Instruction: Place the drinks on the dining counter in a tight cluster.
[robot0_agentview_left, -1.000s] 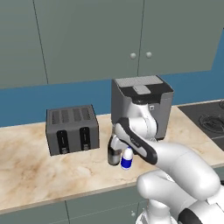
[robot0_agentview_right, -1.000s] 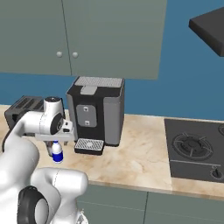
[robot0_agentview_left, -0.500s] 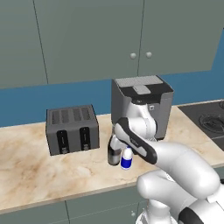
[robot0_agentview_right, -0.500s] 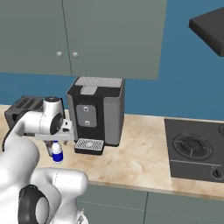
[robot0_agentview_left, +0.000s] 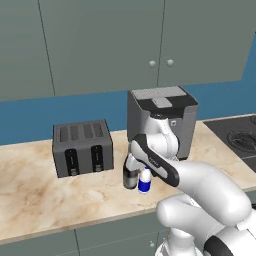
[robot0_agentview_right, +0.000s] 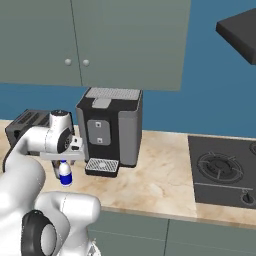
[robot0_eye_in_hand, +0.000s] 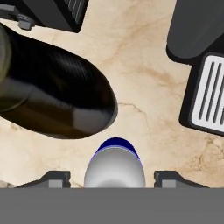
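Observation:
The little white bottle with blue label (robot0_agentview_left: 144, 183) (robot0_agentview_right: 64, 174) stands on a marble worktop (robot0_agentview_left: 40, 200) under grey wall cabinets. My gripper (robot0_eye_in_hand: 113, 178) hangs straight over it, open, with a fingertip (robot0_eye_in_hand: 54, 177) on each side of the white bottle (robot0_eye_in_hand: 114, 168) and a gap left on both sides. The dark grey-black bottle (robot0_agentview_left: 130, 179) (robot0_eye_in_hand: 57, 105) stands close on its left, nearly touching it. In the left base view my gripper (robot0_agentview_left: 141, 173) is partly hidden by the arm. The dark maroon bottle and the dining counter are out of view.
A grey toaster (robot0_agentview_left: 82, 147) sits to the left of the bottles. A black coffee machine (robot0_agentview_left: 162, 120) (robot0_agentview_right: 112, 127) stands just behind, its drip tray (robot0_eye_in_hand: 205, 94) close to the white bottle. A black stove (robot0_agentview_right: 222, 170) lies at the right.

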